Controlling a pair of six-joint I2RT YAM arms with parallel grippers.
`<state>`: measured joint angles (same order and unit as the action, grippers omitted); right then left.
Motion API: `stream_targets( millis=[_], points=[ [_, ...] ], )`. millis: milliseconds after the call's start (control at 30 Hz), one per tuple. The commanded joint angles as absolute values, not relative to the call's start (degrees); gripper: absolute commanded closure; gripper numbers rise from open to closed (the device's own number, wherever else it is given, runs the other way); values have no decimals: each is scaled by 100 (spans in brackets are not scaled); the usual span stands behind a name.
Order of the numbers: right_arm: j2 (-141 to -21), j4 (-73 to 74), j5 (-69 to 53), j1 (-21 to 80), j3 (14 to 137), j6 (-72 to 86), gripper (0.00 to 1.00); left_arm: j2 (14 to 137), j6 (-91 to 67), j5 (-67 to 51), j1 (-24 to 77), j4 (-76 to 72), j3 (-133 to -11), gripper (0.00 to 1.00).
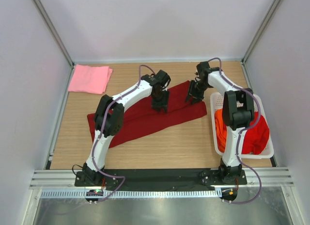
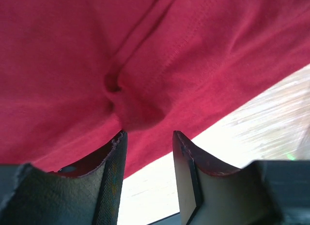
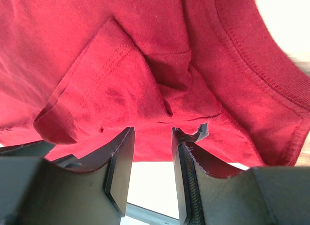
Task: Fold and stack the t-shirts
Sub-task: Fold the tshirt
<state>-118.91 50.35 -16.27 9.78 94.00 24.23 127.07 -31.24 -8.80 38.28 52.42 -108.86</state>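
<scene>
A dark red t-shirt [image 1: 140, 119] lies folded into a long band across the middle of the table. My left gripper [image 1: 160, 108] points down onto it near the middle. Its jaws stand apart, with the tips at a small bunched fold of the cloth [image 2: 140, 113]. My right gripper [image 1: 194, 99] is over the band's right end, also open, its tips at a folded sleeve [image 3: 121, 84]. Nothing sits between either pair of fingers. A light pink t-shirt [image 1: 89, 79] lies folded at the far left. Orange [image 1: 220, 126] and bright red [image 1: 256, 133] t-shirts fill the basket.
A white slotted basket [image 1: 242, 157] stands at the right edge of the table beside the right arm. Grey walls close in the table on the left, back and right. Bare wood [image 1: 160, 147] shows in front of the dark red t-shirt.
</scene>
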Motion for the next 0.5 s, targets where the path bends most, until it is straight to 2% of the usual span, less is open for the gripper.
stream_targets(
  millis=[0,300,367,433,467],
  points=[
    [-11953,5054,-1512,941,9650,2320,57,12779,-3155,-808,3709,5308,-11188,57],
    [-12296,4887,-1564,853,9800,2417,69,13130,-3155,-914,3648,5511,-11408,68],
    [-12287,4852,-1469,861,9800,2400,76,13192,-3147,-827,3639,5520,-11417,70],
    [-12313,4825,-1406,861,9800,2373,83,13297,-3129,-782,3630,5581,-11434,78],
    [-12366,4860,-1284,861,9826,2347,95,13333,-3120,-756,3612,5616,-11469,81]
  ],
)
